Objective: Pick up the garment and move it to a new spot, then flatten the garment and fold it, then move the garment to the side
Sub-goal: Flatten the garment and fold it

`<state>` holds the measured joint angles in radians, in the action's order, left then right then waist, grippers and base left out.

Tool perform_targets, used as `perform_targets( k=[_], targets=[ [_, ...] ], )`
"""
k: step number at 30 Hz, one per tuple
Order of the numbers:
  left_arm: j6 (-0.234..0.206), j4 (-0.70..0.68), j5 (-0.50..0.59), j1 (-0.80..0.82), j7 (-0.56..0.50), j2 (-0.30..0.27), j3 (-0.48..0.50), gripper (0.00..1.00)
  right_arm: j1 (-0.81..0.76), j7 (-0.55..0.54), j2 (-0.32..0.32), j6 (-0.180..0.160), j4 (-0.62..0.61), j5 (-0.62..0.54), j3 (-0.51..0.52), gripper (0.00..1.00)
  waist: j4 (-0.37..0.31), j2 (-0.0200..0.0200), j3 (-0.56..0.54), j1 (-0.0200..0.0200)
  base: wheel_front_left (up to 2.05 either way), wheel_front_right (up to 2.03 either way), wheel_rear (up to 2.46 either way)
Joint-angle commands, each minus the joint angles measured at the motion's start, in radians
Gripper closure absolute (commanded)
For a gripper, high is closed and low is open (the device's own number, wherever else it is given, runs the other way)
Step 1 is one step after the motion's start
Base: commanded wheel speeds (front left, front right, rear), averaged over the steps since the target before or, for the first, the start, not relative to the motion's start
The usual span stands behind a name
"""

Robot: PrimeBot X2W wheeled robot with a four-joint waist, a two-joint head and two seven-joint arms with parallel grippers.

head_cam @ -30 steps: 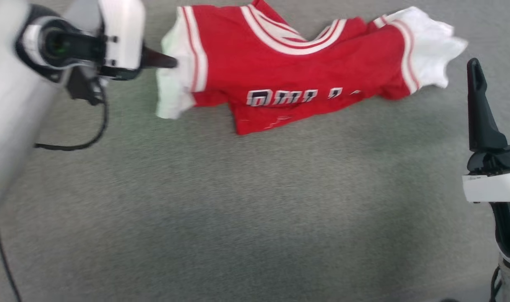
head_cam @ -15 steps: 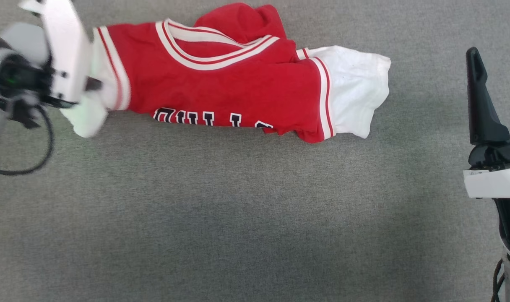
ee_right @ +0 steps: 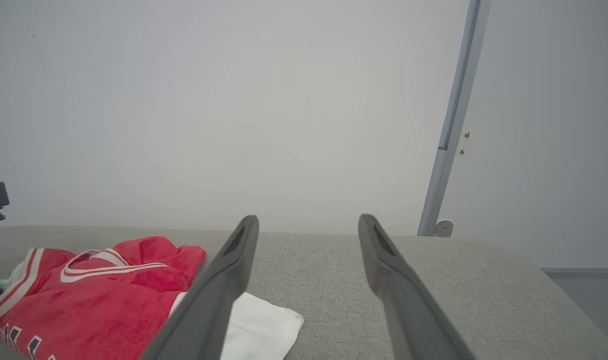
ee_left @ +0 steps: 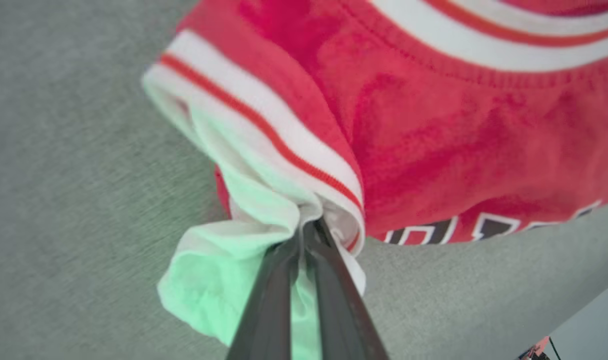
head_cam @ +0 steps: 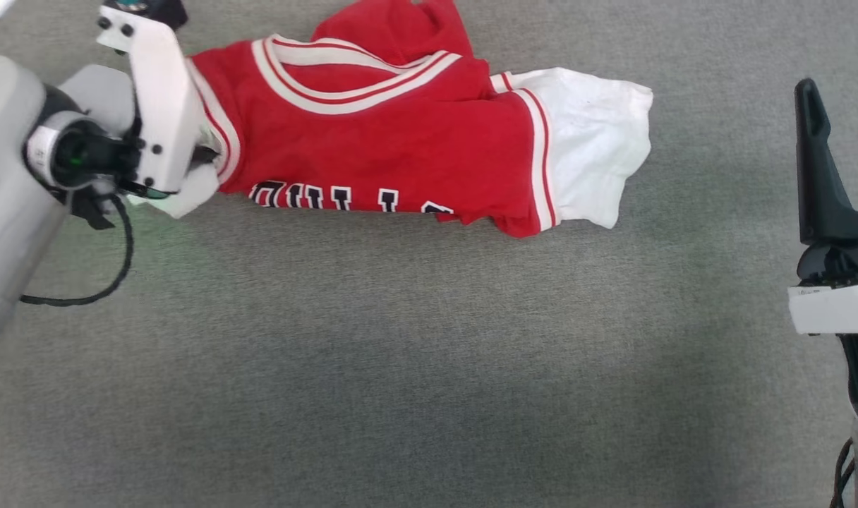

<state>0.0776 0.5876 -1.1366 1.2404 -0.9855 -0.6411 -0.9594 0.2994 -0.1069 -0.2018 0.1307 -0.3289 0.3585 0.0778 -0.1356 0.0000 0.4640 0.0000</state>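
Your left gripper (ee_left: 309, 227) has its two dark fingers pressed together on the white sleeve end (ee_left: 244, 200) of the red jersey T-shirt (head_cam: 401, 141), right at the striped trim. In the left wrist view the cloth bunches into the pinch, and the loose end of the sleeve spills below it, tinted green. From the head view you see the shirt lying crumpled across the far part of the grey fabric surface (head_cam: 429, 353). Its striped collar (head_cam: 351, 77) is toward the far side and its other white sleeve (head_cam: 591, 162) is spread out to the right. The dark white-edged lettering (head_cam: 316, 197) is half tucked under along the near edge. Your right gripper (ee_right: 308, 220) has its fingers spread wide with nothing between them. It sits at the right edge of the head view, well apart from the shirt, pointing toward a pale wall (ee_right: 234, 100) and a grey metal post (ee_right: 451, 125). A black cable (head_cam: 97, 289) loops below the left wrist
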Motion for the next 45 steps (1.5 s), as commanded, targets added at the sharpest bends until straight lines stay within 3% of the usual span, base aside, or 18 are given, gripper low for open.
perform_targets(
  k=[1, 14, 19, 28, 45],
  targets=[
    [0.009, 0.007, -0.020, 0.009, 0.008, -0.021, 0.018, 0.00, -0.009, -0.008, 0.002, 0.000, -0.009, -0.007, 0.006, 0.00, 0.022, 0.0000, -0.016, 0.0000, 0.00, 0.00, 0.00],
    [0.018, -0.026, -0.033, 0.061, 0.007, -0.111, 0.067, 0.00, -0.013, -0.037, -0.008, 0.000, -0.020, -0.006, -0.007, 0.00, 0.049, 0.0000, -0.038, 0.0000, 0.00, 0.00, 0.00],
    [0.026, -0.020, -0.042, 0.028, 0.071, -0.110, 0.081, 0.00, -0.022, -0.044, -0.010, 0.000, -0.016, -0.002, -0.005, 0.00, 0.041, 0.0000, -0.034, 0.0000, 0.00, 0.00, 0.00],
    [0.042, 0.007, -0.062, 0.018, 0.097, -0.118, 0.086, 0.00, -0.010, -0.057, -0.016, 0.000, -0.016, 0.000, -0.010, 0.00, 0.031, 0.0000, -0.017, 0.0000, 0.00, 0.00, 0.00],
    [0.051, 0.095, -0.132, 0.004, 0.049, -0.127, 0.098, 0.00, -0.015, -0.076, -0.003, 0.000, -0.046, -0.009, -0.006, 0.00, -0.019, 0.0000, 0.027, 0.0000, 0.00, 0.00, 0.00]
  ],
)
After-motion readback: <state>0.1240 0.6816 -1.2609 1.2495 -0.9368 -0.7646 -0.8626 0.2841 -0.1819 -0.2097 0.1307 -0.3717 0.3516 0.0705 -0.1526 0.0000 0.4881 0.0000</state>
